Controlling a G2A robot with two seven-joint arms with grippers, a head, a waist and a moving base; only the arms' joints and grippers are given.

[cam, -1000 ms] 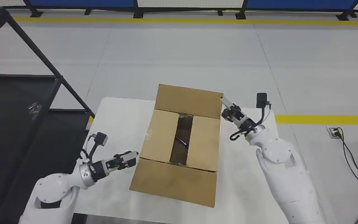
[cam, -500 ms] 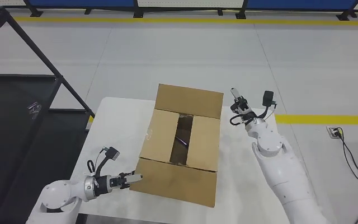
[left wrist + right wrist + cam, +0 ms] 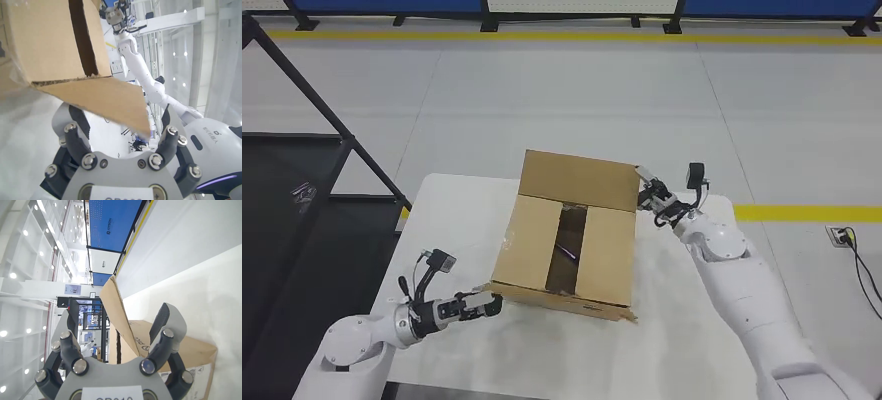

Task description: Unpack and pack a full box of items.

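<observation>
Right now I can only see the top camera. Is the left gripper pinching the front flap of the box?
Observer: No. In the left wrist view, the left gripper is open. The near flap pokes its corner into the gap, but it isn't pinched.
Operator: What about the other arm, by the back flap?
Observer: In the right wrist view, the right gripper is open too. The far flap stands up edge-on between its fingers.

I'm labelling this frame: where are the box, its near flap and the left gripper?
box [image 3: 542,245], top view, on a flat top flap.
near flap [image 3: 105,98], left wrist view, middle of its surface.
left gripper [image 3: 492,302], top view, midway between its fingers.
</observation>
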